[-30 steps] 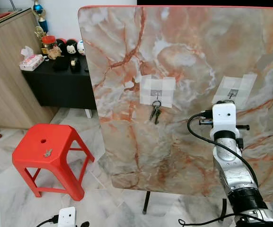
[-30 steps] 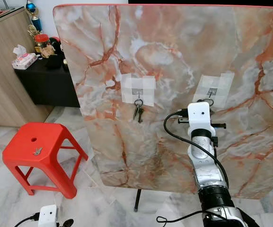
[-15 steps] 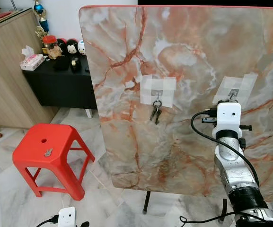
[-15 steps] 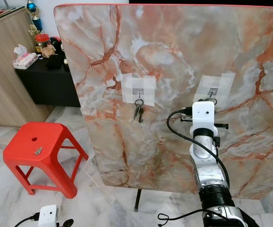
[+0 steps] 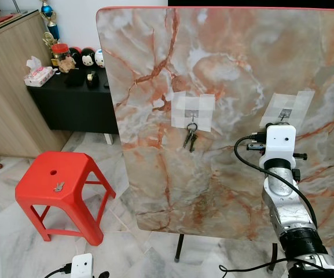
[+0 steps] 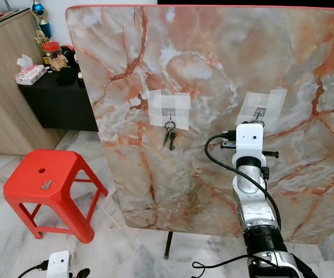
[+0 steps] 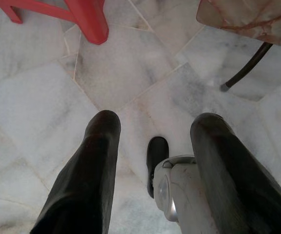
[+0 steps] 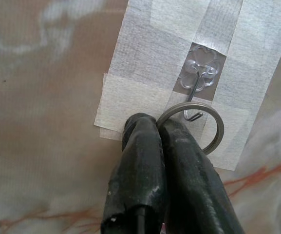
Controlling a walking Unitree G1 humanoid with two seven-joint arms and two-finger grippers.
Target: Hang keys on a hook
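One ring (image 8: 191,127), pinched in the right gripper (image 8: 157,141) with jaws closed on its rim, sits over the hook (image 8: 197,92) at the frame's upper right, ready to hang. Left gripper (image 7: 155,161) hangs idle, jaws wide.

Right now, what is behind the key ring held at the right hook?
Behind the key ring: masking tape on the marble board. The hook passes through it. The right end effector covers its lower-left arc and any keys.

The silver right arm (image 5: 283,202) reaches up and forward, its black two-fingered right gripper (image 8: 156,127) with jaws pressed together. The left gripper (image 7: 155,146) hangs low, pointing down, its jaws spread apart.
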